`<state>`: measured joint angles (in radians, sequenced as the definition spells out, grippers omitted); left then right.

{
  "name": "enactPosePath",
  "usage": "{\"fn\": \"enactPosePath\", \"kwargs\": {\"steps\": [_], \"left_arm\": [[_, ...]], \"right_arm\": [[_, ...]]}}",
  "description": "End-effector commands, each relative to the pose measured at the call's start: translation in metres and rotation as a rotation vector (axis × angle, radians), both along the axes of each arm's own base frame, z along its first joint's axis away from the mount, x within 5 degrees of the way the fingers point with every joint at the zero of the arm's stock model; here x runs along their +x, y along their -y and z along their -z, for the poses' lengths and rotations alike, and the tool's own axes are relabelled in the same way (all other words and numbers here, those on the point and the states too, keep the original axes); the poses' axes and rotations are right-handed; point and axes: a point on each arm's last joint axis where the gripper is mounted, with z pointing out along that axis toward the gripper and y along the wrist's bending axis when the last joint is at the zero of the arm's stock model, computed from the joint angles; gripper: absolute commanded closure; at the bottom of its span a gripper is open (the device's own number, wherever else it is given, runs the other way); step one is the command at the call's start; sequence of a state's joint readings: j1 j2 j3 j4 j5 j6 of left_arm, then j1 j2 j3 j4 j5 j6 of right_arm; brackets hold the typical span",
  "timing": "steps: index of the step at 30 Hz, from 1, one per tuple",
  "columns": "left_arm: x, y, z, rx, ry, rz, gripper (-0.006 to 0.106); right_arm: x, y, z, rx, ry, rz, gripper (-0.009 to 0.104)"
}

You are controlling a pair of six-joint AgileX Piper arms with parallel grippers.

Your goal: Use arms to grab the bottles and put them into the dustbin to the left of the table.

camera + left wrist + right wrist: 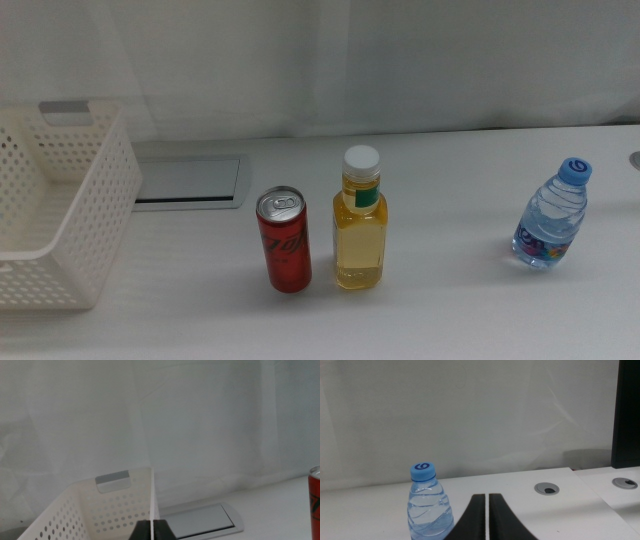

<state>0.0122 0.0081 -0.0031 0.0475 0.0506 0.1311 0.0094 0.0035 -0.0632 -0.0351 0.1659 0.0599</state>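
Middle view held no arm at all. On the white bench (pixel 450 300) stood two bottles and a can, each upright with its long axis vertical and cap or lid up. The red can (pixel 285 240) stood near centre, with the yellow-liquid bottle (pixel 360 220) just beside it at its 3 o'clock, a thin gap between them. The water bottle (pixel 553 215) stood well apart at 3 o'clock, tilted slightly in the picture. The dustbin (pixel 70 200) sat at 9 o'clock, cut off by the picture's left edge, its grey handle bar (pixel 65 106) on the far rim. The grey panel (pixel 190 182) lay flat between the dustbin and the can, toward the back.

Only the wrist views showed the claws. Left claw (pixel 152 530): the two dark jaw tips were pressed together, a hairline seam between them, nothing gripped. It sat close by the dustbin's near corner; whether above the rim or just beside it could not be told. This view caught only a sliver of the red can at its edge; the two bottles were out of frame.

Right claw (pixel 486 517): jaws nearly closed, a narrow pale slit between them, empty. The water bottle stood near it, blue cap up, its lower body cut off. Two round grommets (pixel 546 489) in the bench showed clearly here; the middle view showed only an edge of one.
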Motion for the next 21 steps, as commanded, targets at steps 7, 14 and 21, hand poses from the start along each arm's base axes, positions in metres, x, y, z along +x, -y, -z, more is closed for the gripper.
{"fn": "enactPosePath", "kwargs": {"steps": [7,14,21], "left_arm": [[0.0001,0.0002,0.0108,-0.032,-0.006,0.004,0.103],[-0.0001,0.0004,0.0069,-0.085,0.038,0.009,0.103],[-0.0001,0.0004,0.0061,-0.114,0.047,0.011,0.103]], "right_arm": [[-0.0019,0.0001,0.0017,-0.009,0.006,0.000,0.098],[-0.0019,0.0001,0.0021,-0.009,0.002,0.000,0.098],[-0.0019,0.0001,0.0021,-0.009,0.002,0.000,0.098]]}}
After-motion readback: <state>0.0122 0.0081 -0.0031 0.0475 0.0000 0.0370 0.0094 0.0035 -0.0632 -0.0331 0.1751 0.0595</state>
